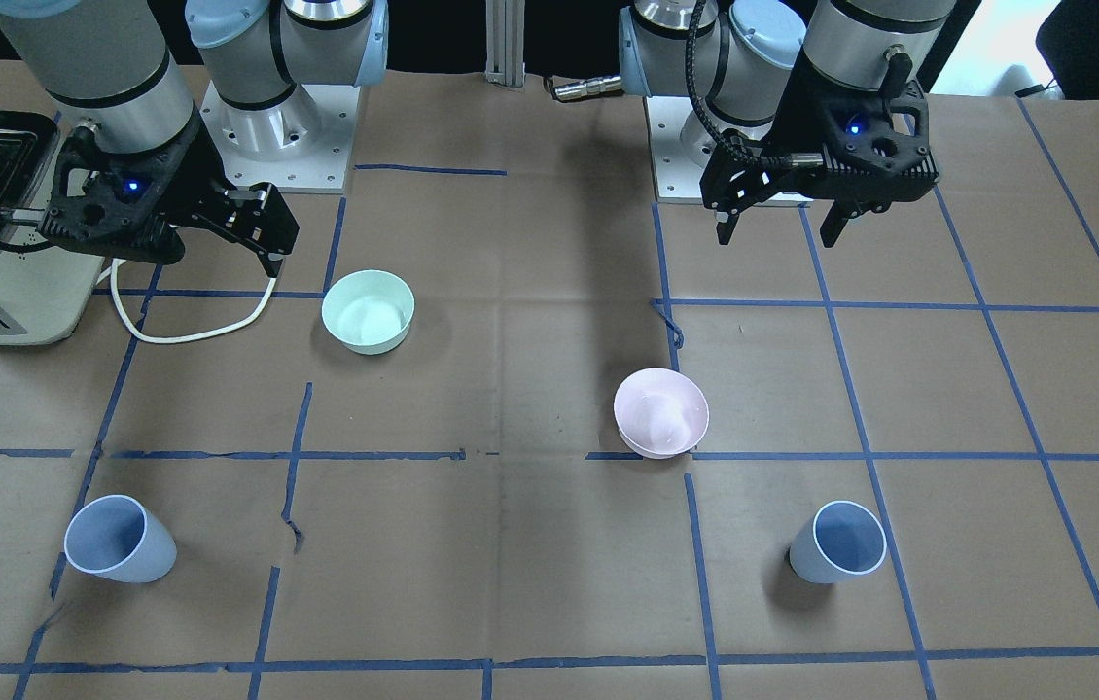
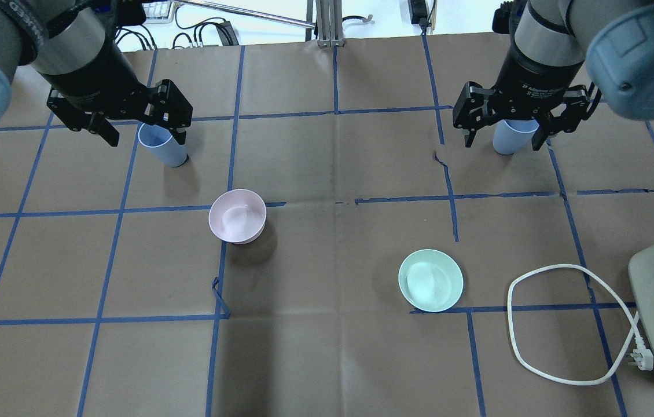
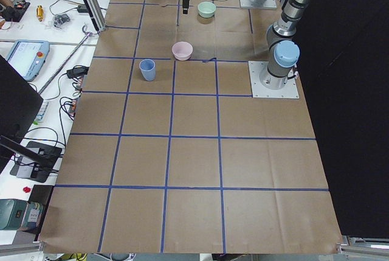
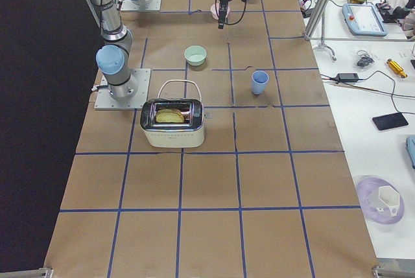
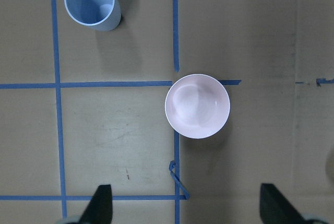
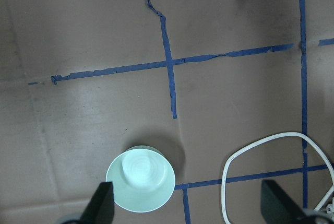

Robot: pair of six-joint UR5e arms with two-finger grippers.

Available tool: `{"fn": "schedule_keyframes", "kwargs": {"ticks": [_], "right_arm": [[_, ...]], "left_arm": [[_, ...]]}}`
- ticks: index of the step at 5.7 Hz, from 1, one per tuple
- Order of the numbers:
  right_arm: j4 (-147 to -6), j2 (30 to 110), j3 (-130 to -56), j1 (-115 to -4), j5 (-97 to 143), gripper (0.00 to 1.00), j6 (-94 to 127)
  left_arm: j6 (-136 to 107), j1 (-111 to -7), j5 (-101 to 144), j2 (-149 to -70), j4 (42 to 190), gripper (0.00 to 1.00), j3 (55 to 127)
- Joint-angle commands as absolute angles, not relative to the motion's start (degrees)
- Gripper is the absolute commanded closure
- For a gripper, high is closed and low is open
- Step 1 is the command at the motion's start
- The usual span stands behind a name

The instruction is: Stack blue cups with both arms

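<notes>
Presently, front: left pincer (image 1: 778, 235) and right pincer (image 1: 253, 233) both spread wide, empty | overhead: left blue cup (image 2: 165, 152) and right blue cup (image 2: 509, 142) upright on tabletop (image 2: 333, 359), well apart | left wrist: pink bowl (image 5: 197, 106) near left blue cup | right wrist: green bowl (image 6: 140, 179) beside white cable (image 6: 292, 136)

Brown paper-covered table (image 3: 194, 163), blue tape grid (image 5: 104, 84) across whole surface. White workbench (image 4: 363, 161) along operators' edge, strewn with cables. Slanted aluminium post (image 4: 322, 2) near that edge. Black backdrop (image 3: 352, 121) beyond opposite edge.
</notes>
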State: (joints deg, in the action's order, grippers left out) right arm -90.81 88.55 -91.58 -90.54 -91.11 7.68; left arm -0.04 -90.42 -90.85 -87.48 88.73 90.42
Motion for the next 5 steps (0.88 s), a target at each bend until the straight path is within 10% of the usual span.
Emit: {"fn": "schedule_keyframes", "kwargs": {"ticks": [1, 5], "right_arm": [[-90.97, 88.51, -91.76, -90.53, -91.06, 0.0, 7.47], [-91.14, 88.33, -92.02, -90.18, -90.97, 0.0, 7.47]], "left_arm": [[0.09, -90.44, -90.97, -87.45, 88.86, 0.0, 90.35], [0.79, -90.36, -90.7, -88.24, 88.07, 0.0, 92.71]]}}
